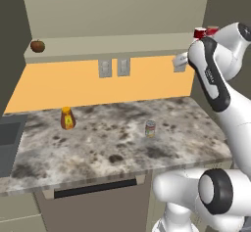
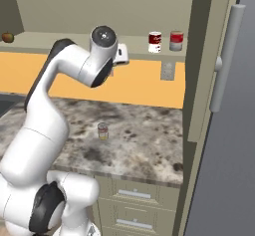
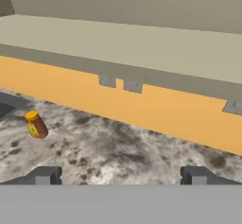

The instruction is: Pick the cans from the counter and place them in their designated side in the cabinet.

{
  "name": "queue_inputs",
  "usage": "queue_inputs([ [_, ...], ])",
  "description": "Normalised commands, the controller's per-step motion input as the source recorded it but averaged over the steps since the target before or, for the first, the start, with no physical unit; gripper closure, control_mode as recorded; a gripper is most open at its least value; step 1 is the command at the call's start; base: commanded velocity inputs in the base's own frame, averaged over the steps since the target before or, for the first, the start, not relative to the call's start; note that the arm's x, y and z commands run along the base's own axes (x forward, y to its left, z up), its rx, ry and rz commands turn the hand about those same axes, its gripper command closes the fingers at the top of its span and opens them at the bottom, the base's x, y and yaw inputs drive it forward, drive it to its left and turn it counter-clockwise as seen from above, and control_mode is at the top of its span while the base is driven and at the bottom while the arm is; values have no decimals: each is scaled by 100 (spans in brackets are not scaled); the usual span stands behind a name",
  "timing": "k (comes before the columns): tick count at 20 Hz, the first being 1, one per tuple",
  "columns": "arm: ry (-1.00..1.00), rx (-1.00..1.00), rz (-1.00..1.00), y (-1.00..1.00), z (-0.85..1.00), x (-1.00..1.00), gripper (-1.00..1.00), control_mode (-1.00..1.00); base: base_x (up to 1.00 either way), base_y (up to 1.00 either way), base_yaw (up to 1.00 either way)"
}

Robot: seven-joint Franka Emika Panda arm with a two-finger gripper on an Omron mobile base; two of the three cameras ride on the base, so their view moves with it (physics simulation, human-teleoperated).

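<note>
Closest in, the gripper (image 3: 121,176) has its fingers spread wide, nothing between them. Silver-grey can (image 1: 150,128) sits alone mid-counter (image 1: 98,148), orange bottle (image 1: 67,118) well to its left. On the cabinet shelf (image 2: 74,41) (right end) the dark red can (image 2: 155,42) stands beside a brighter red-and-grey can (image 2: 176,40); an apple (image 1: 37,45) at the far left.

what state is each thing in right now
gripper: open, empty
dark red can: upright on shelf's right end
brighter red can: upright beside it
silver can: upright on counter
orange bottle: upright on counter
apple: on shelf's left end
</note>
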Motion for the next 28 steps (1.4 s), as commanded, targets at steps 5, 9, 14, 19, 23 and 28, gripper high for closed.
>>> queue_inputs([
  [5, 0, 0, 0, 32, -20, -22, -100, -100, 0, 0, 0],
  [9, 2, 6, 0, 13, -10, 0, -100, -100, 0, 0, 0],
  [14, 0, 2, 0, -3, -1, -2, -100, -100, 0, 0, 0],
  [19, 3, -1, -3, -3, 0, -18, -100, -100, 0, 0, 0],
  [23, 14, -3, -4, 0, -3, -20, -100, -100, 0, 0, 0],
  [28, 9, -3, -3, 0, -15, -25, -100, -100, 0, 0, 0],
])
